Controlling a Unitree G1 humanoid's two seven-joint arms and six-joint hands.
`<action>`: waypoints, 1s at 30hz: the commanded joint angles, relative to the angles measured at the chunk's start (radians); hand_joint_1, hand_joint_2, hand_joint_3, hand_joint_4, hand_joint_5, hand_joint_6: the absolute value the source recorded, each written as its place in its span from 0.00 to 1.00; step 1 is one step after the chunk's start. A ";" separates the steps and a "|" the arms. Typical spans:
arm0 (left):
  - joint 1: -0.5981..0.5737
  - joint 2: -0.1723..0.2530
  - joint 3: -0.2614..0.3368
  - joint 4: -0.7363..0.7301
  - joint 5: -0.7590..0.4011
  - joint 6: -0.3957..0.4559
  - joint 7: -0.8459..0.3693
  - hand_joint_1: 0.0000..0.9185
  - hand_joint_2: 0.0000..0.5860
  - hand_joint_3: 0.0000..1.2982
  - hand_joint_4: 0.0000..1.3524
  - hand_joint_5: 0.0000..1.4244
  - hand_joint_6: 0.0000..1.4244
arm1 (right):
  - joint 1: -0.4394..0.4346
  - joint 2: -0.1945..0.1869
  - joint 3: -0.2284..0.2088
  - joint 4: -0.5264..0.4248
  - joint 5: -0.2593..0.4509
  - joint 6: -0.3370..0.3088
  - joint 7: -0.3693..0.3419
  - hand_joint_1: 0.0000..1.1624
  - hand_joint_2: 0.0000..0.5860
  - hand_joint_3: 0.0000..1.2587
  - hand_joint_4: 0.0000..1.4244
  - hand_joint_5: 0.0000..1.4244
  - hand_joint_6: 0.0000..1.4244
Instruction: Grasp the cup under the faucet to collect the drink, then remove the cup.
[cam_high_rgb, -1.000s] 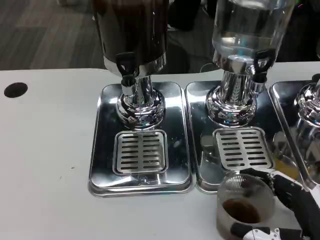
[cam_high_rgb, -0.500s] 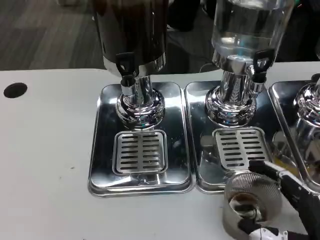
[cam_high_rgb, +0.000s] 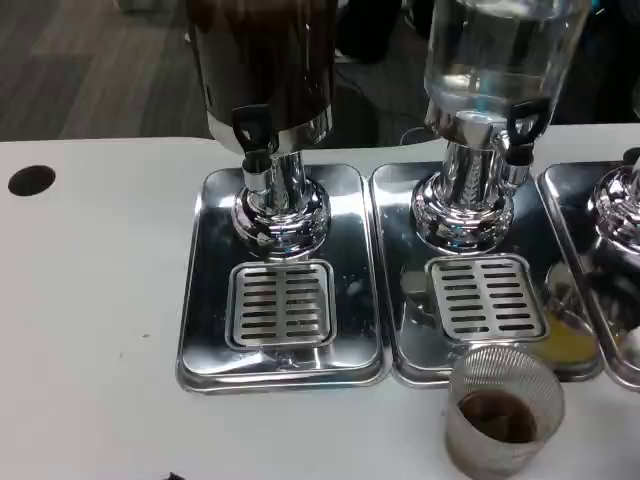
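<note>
Clear ribbed plastic cup (cam_high_rgb: 504, 408), lower right of frame, upright on white worktop (cam_high_rgb: 90, 300) before the right chrome drip tray (cam_high_rgb: 410, 330): light, thin-walled, crushable, part-filled with dark drink; grasp gently mid-wall; hand state cannot be told.

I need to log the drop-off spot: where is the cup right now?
In the head view the cup stands on the white table at lower right, just in front of the middle dispenser's drip tray, with dark drink inside.
</note>
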 joint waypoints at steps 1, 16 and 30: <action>0.002 0.004 0.009 0.009 -0.013 -0.026 0.034 0.00 0.17 0.24 0.19 0.26 0.42 | -0.025 -0.050 -0.090 -0.041 -0.038 0.129 -0.040 0.34 0.99 0.19 0.07 0.07 0.01; -0.073 0.010 0.090 0.034 0.074 -0.169 0.308 0.00 0.18 0.14 0.00 0.04 0.23 | -0.010 -0.118 -0.055 -0.088 -0.827 0.088 -0.414 0.44 0.97 0.14 0.02 0.01 0.00; -0.114 0.035 0.169 0.004 0.078 -0.167 0.274 0.00 0.14 0.09 0.00 0.03 0.15 | 0.048 -0.107 -0.038 -0.141 -0.829 0.112 -0.433 0.44 0.89 0.15 0.03 0.01 0.00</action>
